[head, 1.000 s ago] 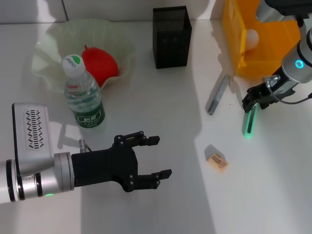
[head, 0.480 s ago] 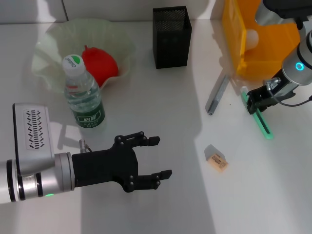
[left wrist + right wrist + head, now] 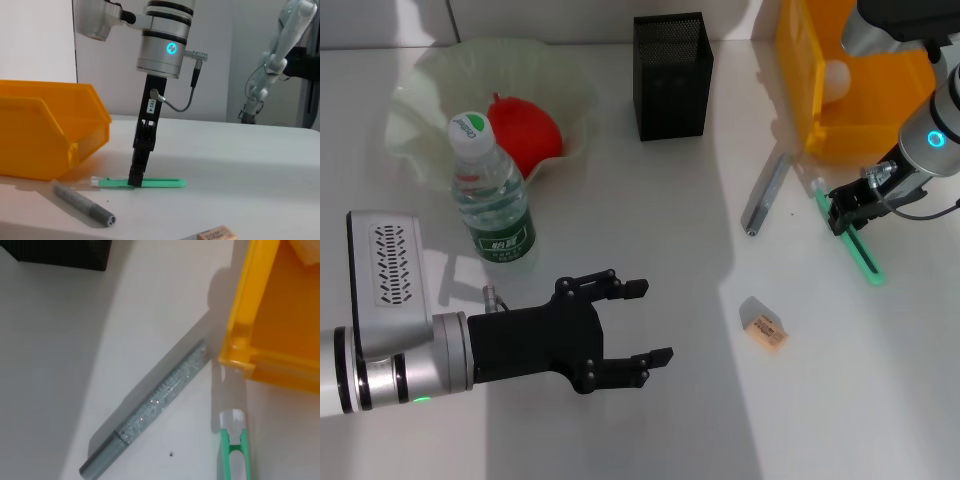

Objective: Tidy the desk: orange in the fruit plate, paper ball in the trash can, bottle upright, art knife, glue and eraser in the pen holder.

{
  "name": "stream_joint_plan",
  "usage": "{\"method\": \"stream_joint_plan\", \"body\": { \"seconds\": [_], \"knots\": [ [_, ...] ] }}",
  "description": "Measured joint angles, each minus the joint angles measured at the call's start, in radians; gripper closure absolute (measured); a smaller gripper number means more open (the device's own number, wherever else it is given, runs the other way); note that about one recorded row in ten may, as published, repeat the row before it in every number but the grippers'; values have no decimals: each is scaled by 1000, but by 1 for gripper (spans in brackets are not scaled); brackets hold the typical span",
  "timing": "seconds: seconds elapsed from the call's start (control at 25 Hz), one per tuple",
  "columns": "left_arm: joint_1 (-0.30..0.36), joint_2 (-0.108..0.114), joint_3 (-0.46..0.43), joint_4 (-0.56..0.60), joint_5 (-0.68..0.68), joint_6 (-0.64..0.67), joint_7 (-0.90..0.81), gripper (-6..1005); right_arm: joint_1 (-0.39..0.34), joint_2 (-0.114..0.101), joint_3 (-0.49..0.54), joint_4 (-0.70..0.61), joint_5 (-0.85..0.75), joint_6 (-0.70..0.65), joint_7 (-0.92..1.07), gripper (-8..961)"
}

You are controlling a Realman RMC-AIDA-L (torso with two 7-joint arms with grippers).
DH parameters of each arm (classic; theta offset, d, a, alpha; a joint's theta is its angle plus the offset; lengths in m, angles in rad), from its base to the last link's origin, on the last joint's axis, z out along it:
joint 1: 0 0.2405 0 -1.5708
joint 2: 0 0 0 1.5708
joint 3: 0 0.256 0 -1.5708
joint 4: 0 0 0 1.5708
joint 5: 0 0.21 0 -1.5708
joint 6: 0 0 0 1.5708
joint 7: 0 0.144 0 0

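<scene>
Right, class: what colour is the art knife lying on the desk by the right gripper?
Green, with a whitish tip: the art knife shows best in the left wrist view, under the right gripper.

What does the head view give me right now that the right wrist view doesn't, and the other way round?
Head view only: the bottle standing upright, the red fruit in the fruit plate, the eraser, the open left end effector hovering over the table, and the right end effector down on the green art knife.

Right wrist view only: a close look at the knife's clear tip beside the bin's corner.

Both: the art knife, the grey glue stick, the black pen holder and the orange trash can.
</scene>
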Motion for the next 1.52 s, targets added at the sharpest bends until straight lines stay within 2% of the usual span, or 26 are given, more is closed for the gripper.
{"method": "stream_joint_plan", "body": {
  "seconds": [0.12, 0.28, 0.56, 0.6, 0.64, 0.76, 0.8, 0.84, 0.96, 1.0, 1.04, 1.16, 1.2, 1.24, 1.52],
  "knots": [
    [1, 0, 0, 0, 0, 0, 0, 199, -5, 1, 0, -16, 3, -6, -5, 780],
    [2, 0, 0, 0, 0, 0, 0, 199, -34, 5, 0, -111, 24, -69, -33, 780],
    [2, 0, 0, 0, -11, 1, 0, 199, -126, 5, 10, -347, 196, -210, -143, 781],
    [2, 0, -1, 0, -12, 2, 0, 199, -159, 3, 12, -428, 233, -235, -160, 781],
    [1, 0, -3, 0, -13, 2, 0, 199, -159, 3, 12, -428, 233, -235, -160, 781],
    [1, 0, -6, 0, -13, 2, 0, 199, -211, 1, 14, -556, 295, -243, -181, 781],
    [1, 0, -6, 0, -14, 2, 0, 199, -246, -3, 19, -640, 357, -236, -196, 781],
    [1, 0, -6, 0, -14, 2, 0, 199, -246, -3, 19, -640, 357, -236, -196, 780],
    [0, 0, -7, -1, -15, 2, 0, 199, -286, -4, 52, -734, 458, -189, -250, 780],
    [0, 0, -8, -1, -15, 2, 0, 199, -307, 2, 88, -765, 545, -143, -321, 780],
    [0, 0, -9, -1, -17, 1, 0, 199, -307, 2, 88, -765, 545, -143, -321, 780],
    [0, 0, -5, -1, -37, 2, 0, 199, -338, 8, 109, -753, 724, -41, -473, 780],
    [2, 0, -3, -2, -45, 5, 0, 199, -360, 8, 106, -706, 881, 33, -607, 780],
    [3, 0, -2, -2, -50, 8, 0, 199, -360, 8, 106, -706, 881, 33, -607, 780],
    [9, 0, -4, -1, -54, 29, 0, 199, -374, 9, 111, -479, 1217, 123, -1030, 781]
  ]
}}
